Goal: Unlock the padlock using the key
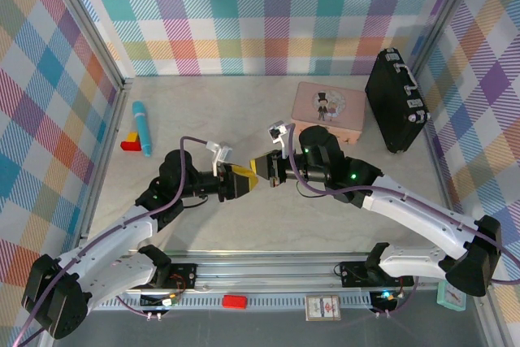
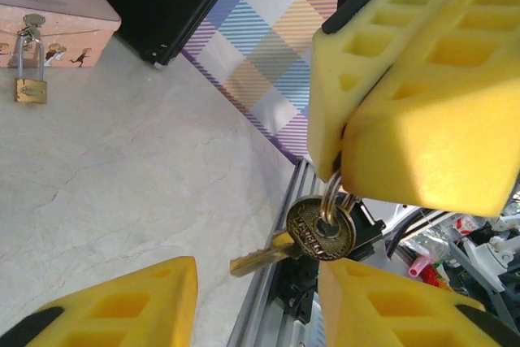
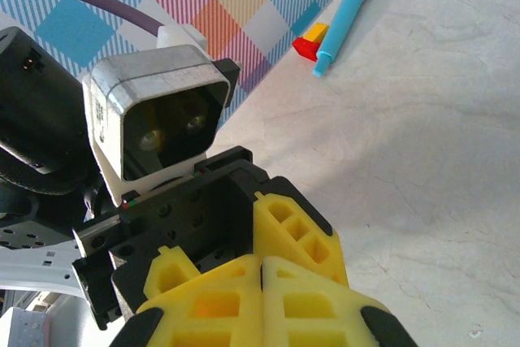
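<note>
The key [image 2: 318, 232] is brass with a round head. It hangs on a small ring pinched between the yellow fingers [image 2: 422, 95] of my right gripper [image 1: 264, 170], which is shut. The key's blade points left into the gap of my left gripper [image 2: 258, 290], whose jaws stand open on either side without touching it. Both grippers meet nose to nose above the table's middle, with the left gripper [image 1: 244, 180] facing the right one [image 3: 262, 270]. The small brass padlock [image 2: 30, 87] hangs by its silver shackle from the clasp of the pink tin [image 2: 57, 22], far off at the back.
The pink tin [image 1: 329, 110] lies at the back right beside an upright black case [image 1: 396, 101]. A blue marker [image 1: 142, 126] and a red and yellow block [image 1: 132, 142] lie at the back left. A metal rail [image 1: 268, 270] runs along the near edge.
</note>
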`<state>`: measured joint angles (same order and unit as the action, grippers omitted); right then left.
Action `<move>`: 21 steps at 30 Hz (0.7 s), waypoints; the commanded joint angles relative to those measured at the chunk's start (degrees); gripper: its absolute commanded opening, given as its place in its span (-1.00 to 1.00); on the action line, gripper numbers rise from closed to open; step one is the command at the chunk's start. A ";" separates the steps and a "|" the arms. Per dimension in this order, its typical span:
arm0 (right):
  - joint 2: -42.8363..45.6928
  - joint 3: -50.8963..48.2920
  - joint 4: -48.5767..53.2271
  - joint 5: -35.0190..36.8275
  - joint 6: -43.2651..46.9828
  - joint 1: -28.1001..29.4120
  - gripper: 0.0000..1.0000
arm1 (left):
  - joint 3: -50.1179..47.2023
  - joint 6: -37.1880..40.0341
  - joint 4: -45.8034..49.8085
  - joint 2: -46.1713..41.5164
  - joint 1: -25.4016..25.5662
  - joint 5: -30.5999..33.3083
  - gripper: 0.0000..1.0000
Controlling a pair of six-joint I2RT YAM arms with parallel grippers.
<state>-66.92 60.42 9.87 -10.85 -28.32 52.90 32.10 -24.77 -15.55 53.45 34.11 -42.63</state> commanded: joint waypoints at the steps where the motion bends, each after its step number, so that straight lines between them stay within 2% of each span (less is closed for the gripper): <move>1: 0.65 0.09 -1.87 -0.43 -0.59 0.27 -1.00 | 2.43 0.92 -2.18 -0.25 0.61 -1.53 -0.19; 13: 0.82 0.05 -0.64 1.68 -0.48 0.27 -1.00 | 2.80 1.79 -0.06 -0.36 0.59 0.78 -0.66; 21: 1.52 0.00 -0.38 3.34 -0.42 0.27 -1.00 | 2.88 2.04 0.68 -0.63 0.61 1.63 -0.81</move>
<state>-66.92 60.42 10.00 -8.29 -28.29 52.88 33.58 -24.10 -14.92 53.45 34.41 -41.85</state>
